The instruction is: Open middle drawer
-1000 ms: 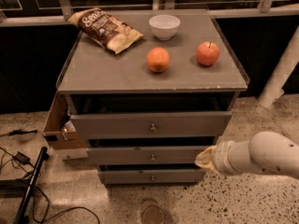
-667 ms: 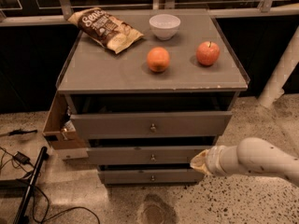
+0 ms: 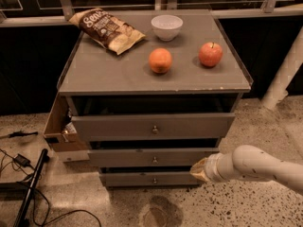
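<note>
Hovering low at the right side of the grey table (image 3: 109,72), my end effector (image 3: 200,169) sits at the tip of my white arm (image 3: 255,164), which enters from the right edge of the view; whether it is spread or pressed together I cannot tell. The middle drawer (image 3: 123,157) lies just to its left, second of three stacked fronts, and the drawer's lower right corner is just beside the end effector; contact cannot be judged. Its small round knob (image 3: 155,159) sits at the centre of the front, well to the left of the end effector. The drawer's flat front faces the camera, with its long axis running level from left to right.
</note>
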Available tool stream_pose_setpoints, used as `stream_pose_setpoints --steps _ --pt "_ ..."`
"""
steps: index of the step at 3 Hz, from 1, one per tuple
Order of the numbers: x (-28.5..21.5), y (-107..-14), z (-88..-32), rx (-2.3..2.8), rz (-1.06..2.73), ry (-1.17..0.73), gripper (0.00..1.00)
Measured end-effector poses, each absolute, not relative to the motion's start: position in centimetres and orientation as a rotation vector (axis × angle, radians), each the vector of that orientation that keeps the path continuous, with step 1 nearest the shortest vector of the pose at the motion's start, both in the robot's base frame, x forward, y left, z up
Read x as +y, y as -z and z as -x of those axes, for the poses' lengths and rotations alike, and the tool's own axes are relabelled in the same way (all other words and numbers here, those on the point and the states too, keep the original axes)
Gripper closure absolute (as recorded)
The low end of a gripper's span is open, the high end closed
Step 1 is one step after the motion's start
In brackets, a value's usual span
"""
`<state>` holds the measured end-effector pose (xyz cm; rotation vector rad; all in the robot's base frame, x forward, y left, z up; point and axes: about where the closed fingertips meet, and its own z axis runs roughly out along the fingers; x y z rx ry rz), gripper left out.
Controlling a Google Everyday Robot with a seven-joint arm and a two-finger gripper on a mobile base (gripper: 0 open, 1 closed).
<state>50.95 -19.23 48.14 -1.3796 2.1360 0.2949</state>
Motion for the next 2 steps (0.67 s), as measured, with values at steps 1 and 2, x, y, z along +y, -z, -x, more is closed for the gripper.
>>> stream_pose_setpoints --steps 1,2 --pt "-19.22 -48.14 -50.95 2.136 1.380 -0.295 0.61" --pt "-19.22 -48.13 -50.95 2.136 1.380 -0.295 0.37"
